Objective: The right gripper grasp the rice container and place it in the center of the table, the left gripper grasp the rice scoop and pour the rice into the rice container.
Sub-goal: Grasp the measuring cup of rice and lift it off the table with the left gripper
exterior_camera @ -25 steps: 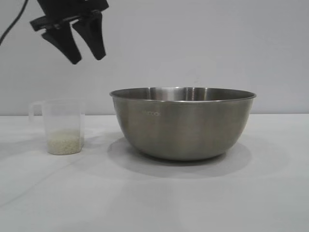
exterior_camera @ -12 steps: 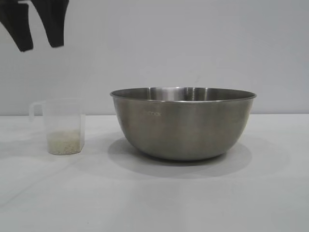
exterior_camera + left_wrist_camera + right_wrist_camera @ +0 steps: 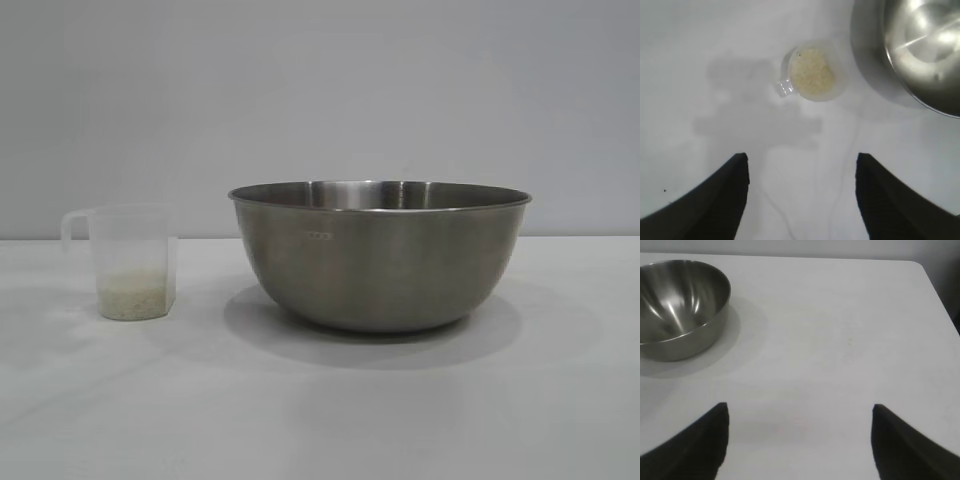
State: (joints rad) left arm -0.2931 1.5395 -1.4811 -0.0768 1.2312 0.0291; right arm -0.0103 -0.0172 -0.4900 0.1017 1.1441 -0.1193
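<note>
Your bowl [image 3: 380,255] sits mid-table [image 3: 320,420], but the scoop [image 3: 815,72] with its rice [image 3: 812,71] stands unpoured below and ahead of your left gripper [image 3: 802,200], both it and the right gripper [image 3: 800,440] half-open, empty.

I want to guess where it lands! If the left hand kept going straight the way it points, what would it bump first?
Probably the bare white table, between its open black fingers, short of the small clear plastic scoop; depth is unclear.
</note>
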